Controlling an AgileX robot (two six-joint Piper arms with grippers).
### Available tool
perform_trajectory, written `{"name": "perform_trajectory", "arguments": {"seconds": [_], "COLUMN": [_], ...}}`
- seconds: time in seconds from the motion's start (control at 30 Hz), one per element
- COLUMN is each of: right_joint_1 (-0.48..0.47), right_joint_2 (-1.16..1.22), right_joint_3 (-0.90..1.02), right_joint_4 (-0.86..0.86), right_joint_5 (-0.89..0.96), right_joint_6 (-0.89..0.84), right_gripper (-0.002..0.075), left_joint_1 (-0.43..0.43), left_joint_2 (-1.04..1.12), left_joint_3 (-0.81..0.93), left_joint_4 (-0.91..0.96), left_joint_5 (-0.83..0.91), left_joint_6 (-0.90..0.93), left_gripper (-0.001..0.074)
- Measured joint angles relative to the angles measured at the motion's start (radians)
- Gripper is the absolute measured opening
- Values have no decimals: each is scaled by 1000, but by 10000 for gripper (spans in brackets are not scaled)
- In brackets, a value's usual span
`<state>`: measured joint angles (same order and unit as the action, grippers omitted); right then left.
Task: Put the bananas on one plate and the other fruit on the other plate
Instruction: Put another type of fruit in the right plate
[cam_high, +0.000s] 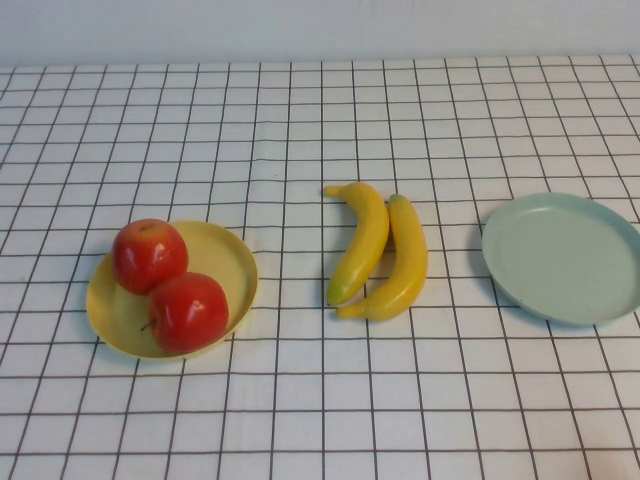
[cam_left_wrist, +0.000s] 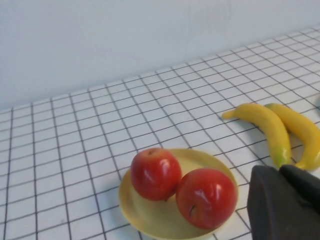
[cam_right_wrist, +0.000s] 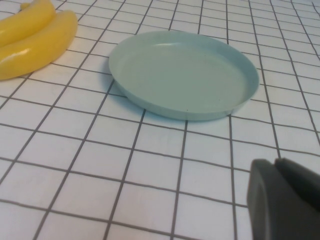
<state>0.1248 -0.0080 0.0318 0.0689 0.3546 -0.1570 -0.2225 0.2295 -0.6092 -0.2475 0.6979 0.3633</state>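
Two red apples (cam_high: 149, 254) (cam_high: 188, 311) sit side by side on the yellow plate (cam_high: 235, 255) at the left. Two yellow bananas (cam_high: 362, 240) (cam_high: 402, 262) lie side by side on the tablecloth in the middle. The pale blue-green plate (cam_high: 560, 255) stands empty at the right. Neither gripper shows in the high view. My left gripper (cam_left_wrist: 280, 170) is shut and empty, held near the yellow plate (cam_left_wrist: 150, 220) and apples (cam_left_wrist: 206, 198). My right gripper (cam_right_wrist: 275, 161) is shut and empty, above the cloth short of the blue-green plate (cam_right_wrist: 182, 70).
A white tablecloth with a black grid (cam_high: 300, 120) covers the whole table. A pale wall (cam_left_wrist: 125, 35) stands behind the table's far edge.
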Motion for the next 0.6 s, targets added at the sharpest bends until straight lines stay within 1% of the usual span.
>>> {"name": "perform_trajectory", "arguments": {"seconds": [0.13, 0.27, 0.37, 0.5, 0.6], "right_joint_1": [0, 0, 0, 0, 0], "right_joint_2": [0, 0, 0, 0, 0], "right_joint_3": [0, 0, 0, 0, 0], "right_joint_4": [0, 0, 0, 0, 0], "right_joint_5": [0, 0, 0, 0, 0], "right_joint_6": [0, 0, 0, 0, 0], "right_gripper": [-15, -15, -15, -15, -15], "left_joint_1": [0, 0, 0, 5, 34], "left_joint_2": [-112, -162, -193, -229, -240], "left_joint_3": [95, 207, 305, 434, 497], "left_joint_4": [129, 218, 269, 301, 304], "left_joint_5": [-9, -91, -193, -319, -349], "left_joint_6": [-153, -193, -225, -276, -285], "left_gripper": [-2, -2, -2, -2, -2]}}
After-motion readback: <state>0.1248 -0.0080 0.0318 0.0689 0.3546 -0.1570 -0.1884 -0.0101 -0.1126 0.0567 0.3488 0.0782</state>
